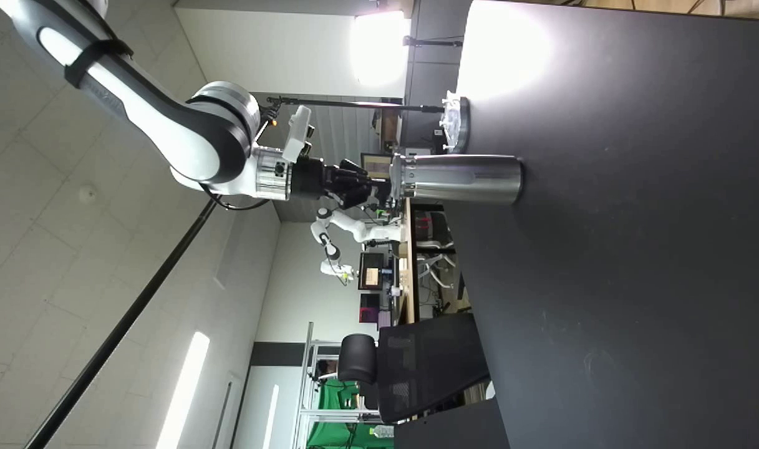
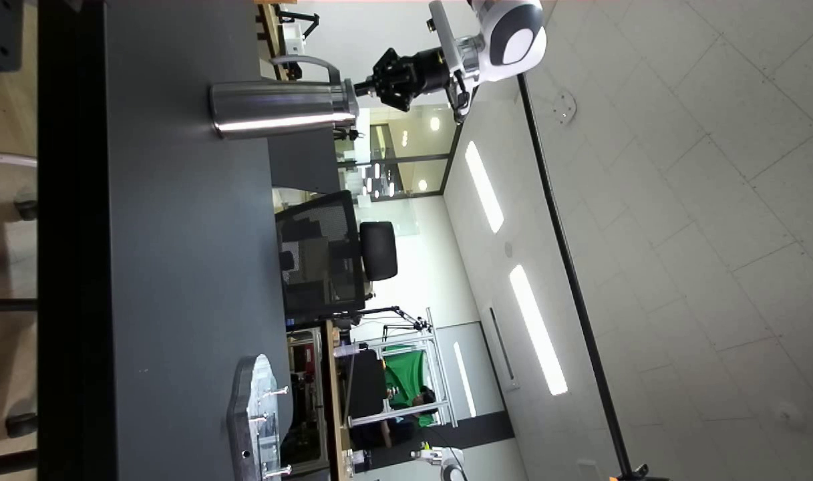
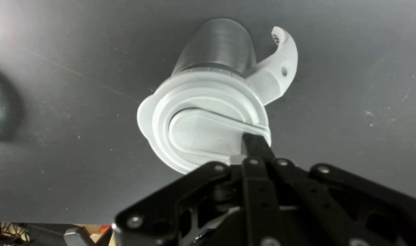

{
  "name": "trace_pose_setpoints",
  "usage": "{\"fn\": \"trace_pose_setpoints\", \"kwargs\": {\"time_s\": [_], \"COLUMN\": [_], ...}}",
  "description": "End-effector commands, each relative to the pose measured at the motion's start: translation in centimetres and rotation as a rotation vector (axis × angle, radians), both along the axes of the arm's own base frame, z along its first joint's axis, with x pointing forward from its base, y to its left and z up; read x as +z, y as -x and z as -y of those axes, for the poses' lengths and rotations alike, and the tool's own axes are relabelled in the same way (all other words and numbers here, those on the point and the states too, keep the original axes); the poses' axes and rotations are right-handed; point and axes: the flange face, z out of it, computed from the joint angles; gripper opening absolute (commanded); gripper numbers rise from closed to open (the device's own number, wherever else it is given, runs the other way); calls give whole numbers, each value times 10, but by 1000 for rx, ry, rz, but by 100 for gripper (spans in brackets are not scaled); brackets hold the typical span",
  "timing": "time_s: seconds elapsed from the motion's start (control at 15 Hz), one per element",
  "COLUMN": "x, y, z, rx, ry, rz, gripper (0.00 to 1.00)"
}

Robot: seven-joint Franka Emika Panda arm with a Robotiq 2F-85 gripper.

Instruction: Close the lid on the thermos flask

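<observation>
My tool (image 3: 259, 147) pointed down with its fingers together and nothing visible between them, a shape I judged better suited to pressing than to gripping anything. The thermos flask (image 1: 466, 178) stood upright on the counter (image 1: 635, 249), just below the tool, and in both exterior views the fingertips seemed to touch its top. In the wrist view they lay over the outer end of the long flap (image 3: 204, 133) set into the lid (image 3: 211, 102), off the middle and close to the rim; I took that as the place to push the flap home, though I could not tell whether it was fully seated. The handle (image 3: 278, 68) curved out beside the flask, apart from the fingers, which left the top free for a downward press. The pouring lip (image 3: 146, 114) lay across the lid from the contact. With nothing bracing the flask's body, a push so near the edge could have tipped it, so short and vertical seemed safest.
</observation>
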Motion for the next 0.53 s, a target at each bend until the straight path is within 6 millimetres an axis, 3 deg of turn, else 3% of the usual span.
{"fn": "trace_pose_setpoints", "kwargs": {"time_s": [0.0, 0.47], "x": [-3, 70], "y": [1, 9], "z": [-4, 0], "rx": [-4, -3], "ry": [18, 21], "rz": [-16, 37], "gripper": [0, 0]}}
